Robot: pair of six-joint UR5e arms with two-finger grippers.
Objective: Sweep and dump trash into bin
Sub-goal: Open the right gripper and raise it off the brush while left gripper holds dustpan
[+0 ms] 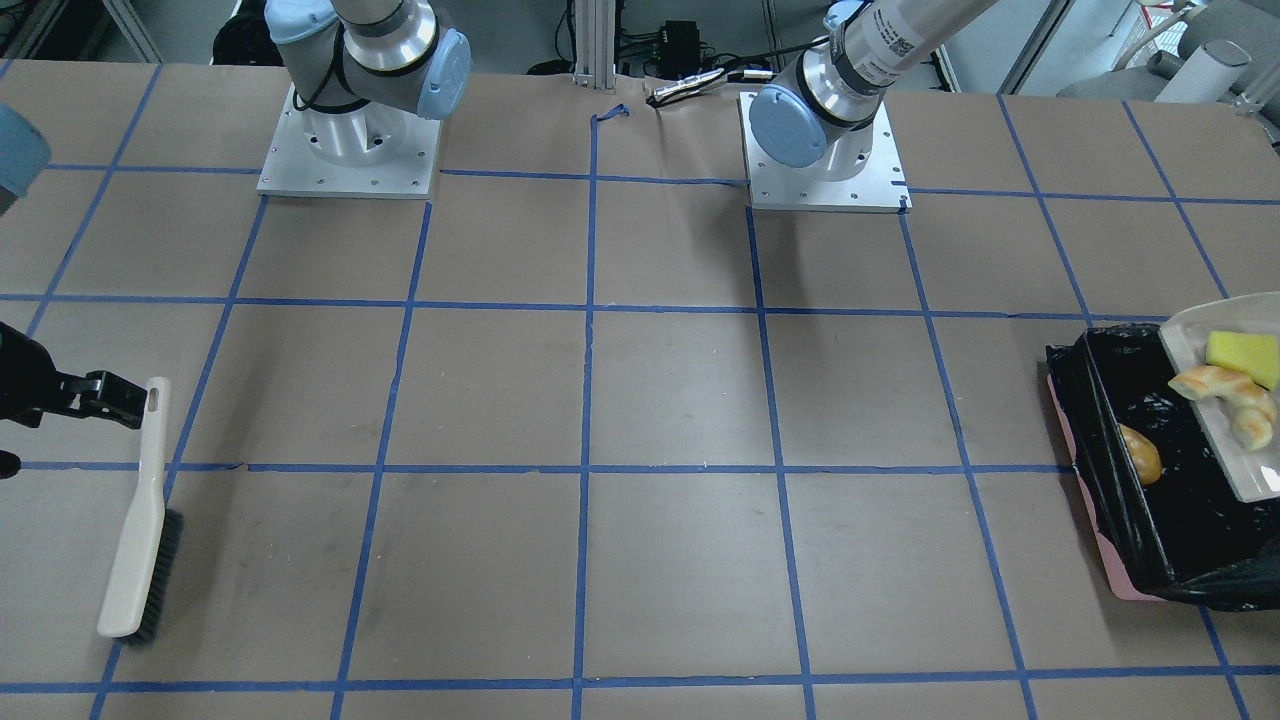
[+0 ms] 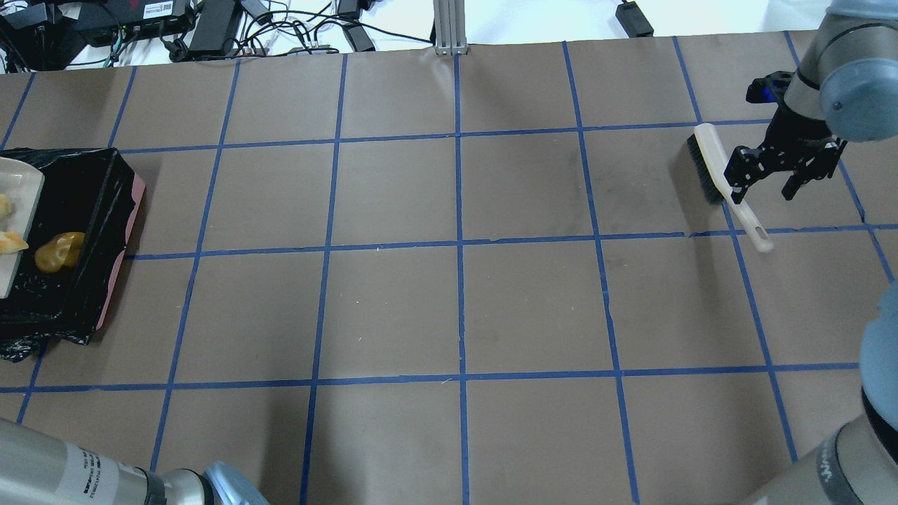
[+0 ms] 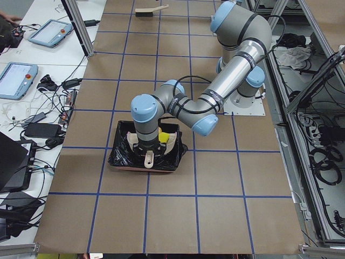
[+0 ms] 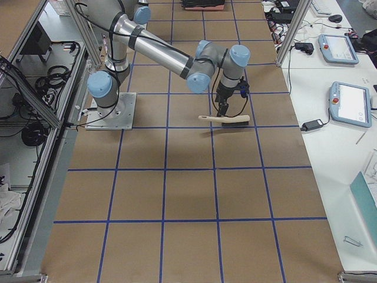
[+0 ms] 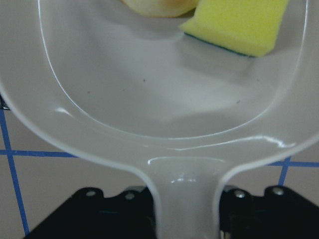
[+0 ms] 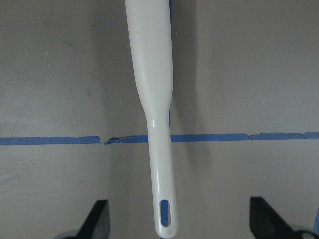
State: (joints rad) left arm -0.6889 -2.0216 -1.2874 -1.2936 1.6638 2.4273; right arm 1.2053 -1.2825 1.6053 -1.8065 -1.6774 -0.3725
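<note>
The pink bin [image 1: 1090, 440] with a black bag stands at the table end on my left; it also shows in the overhead view [image 2: 105, 210]. My left gripper [image 5: 183, 209] is shut on the handle of the cream-white dustpan [image 1: 1215, 455], held over the bin. The yellow sponge [image 1: 1243, 357] and the tan bread piece [image 1: 1230, 395] lie on the dustpan. The golden-brown potato lump [image 1: 1140, 455] lies inside the bin. My right gripper [image 2: 763, 188] is open, its fingers apart well above the brush [image 2: 715, 168], which lies on the table.
Brown paper with blue tape lines [image 2: 459, 245] covers the table. The two arm bases [image 1: 350, 150] stand at the robot's side. Cables and power boxes [image 2: 210, 28] lie beyond the far edge.
</note>
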